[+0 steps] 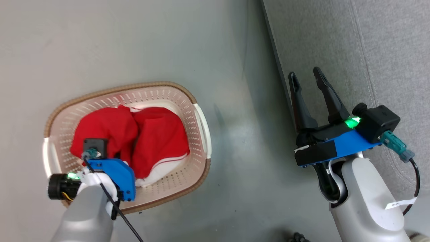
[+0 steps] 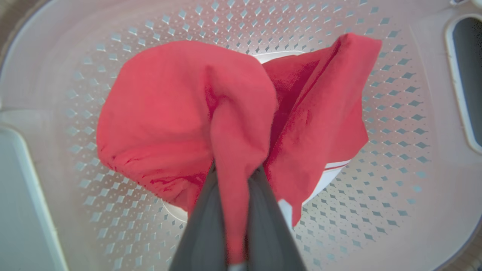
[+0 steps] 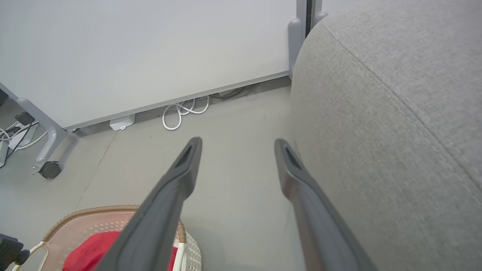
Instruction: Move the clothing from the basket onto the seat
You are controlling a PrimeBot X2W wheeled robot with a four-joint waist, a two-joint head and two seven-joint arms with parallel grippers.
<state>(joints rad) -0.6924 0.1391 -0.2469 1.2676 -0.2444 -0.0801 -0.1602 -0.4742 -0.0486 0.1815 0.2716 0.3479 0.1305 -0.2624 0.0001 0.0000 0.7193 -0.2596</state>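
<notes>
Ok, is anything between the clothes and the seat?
Only bare floor lies between the basket and the seat. The open right hand hangs at the seat's near edge; the left hand grips the clothes.

The clothing (image 2: 158,113) is looking like soft matt cloth, sitting in loose creases. The basket (image 1: 154,97) is showing off smooth, slightly glossy plastic walls punched with holes, plus a brown woven-looking rim. The seat (image 1: 386,50) is wearing a rough matt grey weave. The floor (image 1: 134,40) is coming across smooth, giving off a faint sheen.
</notes>
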